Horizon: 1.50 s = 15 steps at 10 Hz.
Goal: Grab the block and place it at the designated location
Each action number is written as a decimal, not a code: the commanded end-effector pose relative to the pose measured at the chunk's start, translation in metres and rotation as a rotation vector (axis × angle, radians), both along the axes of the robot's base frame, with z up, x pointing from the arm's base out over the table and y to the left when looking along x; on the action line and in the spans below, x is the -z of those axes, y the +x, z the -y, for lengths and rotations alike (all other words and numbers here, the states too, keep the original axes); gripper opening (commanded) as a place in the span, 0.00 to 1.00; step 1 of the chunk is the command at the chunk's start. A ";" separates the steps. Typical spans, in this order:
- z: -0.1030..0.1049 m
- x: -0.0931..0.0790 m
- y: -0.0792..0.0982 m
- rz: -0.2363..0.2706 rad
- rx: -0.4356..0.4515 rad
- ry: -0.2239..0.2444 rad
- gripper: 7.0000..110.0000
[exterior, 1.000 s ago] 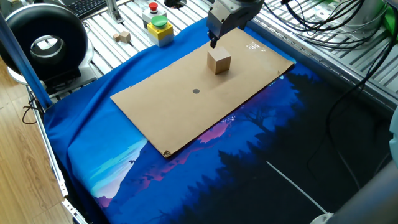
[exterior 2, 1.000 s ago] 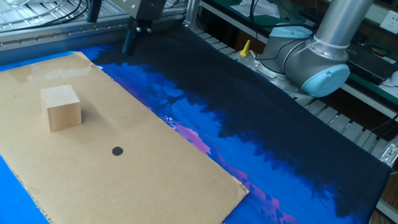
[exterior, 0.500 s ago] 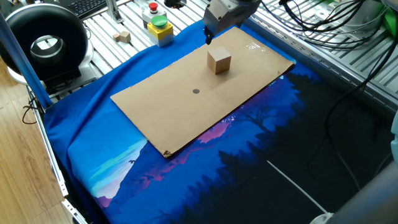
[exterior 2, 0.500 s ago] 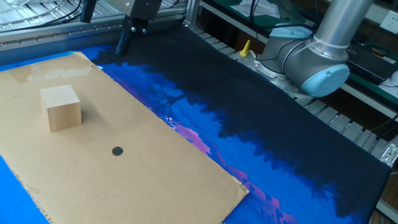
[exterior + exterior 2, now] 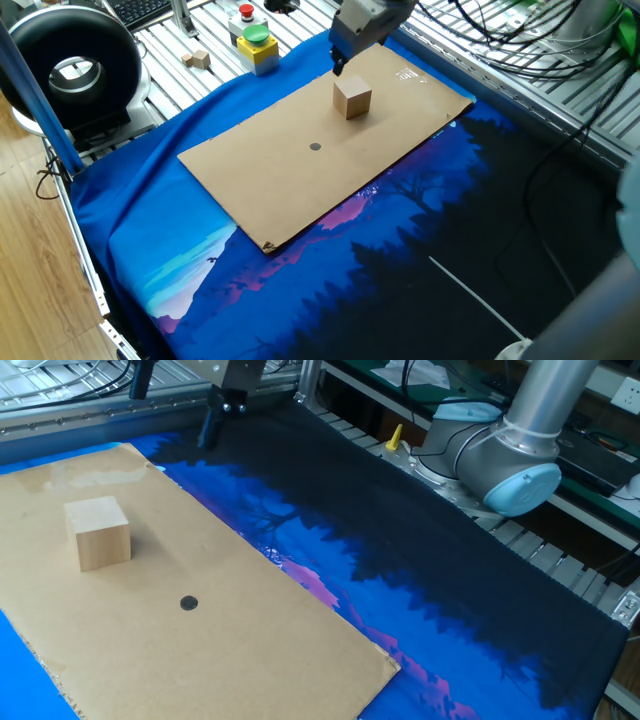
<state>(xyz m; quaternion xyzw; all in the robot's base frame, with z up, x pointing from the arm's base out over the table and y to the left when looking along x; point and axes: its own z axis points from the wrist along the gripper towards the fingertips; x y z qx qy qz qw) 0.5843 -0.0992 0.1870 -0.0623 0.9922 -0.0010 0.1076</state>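
Blue cloth covering the counter (image 5: 130, 250), brown cardboard (image 5: 300, 190) lying on it, block (image 5: 351, 99) sitting on the cardboard at about 1 o'clock from the dark dot (image 5: 315, 147), pincer (image 5: 338, 66) hovering just beyond the block, open and empty.

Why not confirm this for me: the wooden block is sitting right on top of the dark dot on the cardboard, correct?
Not quite. The block sits on the cardboard, but apart from the dark dot, which lies bare and uncovered. Both fixed views show clear cardboard between them.
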 end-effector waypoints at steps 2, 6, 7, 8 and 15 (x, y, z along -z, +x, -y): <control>0.029 -0.009 0.022 -0.060 -0.089 -0.017 0.97; 0.039 0.010 0.038 -0.007 -0.084 -0.069 0.97; 0.042 0.017 0.043 0.007 -0.063 -0.083 0.97; 0.047 0.026 0.045 0.014 -0.046 -0.101 0.97; 0.029 0.038 0.035 -0.021 -0.066 -0.034 0.97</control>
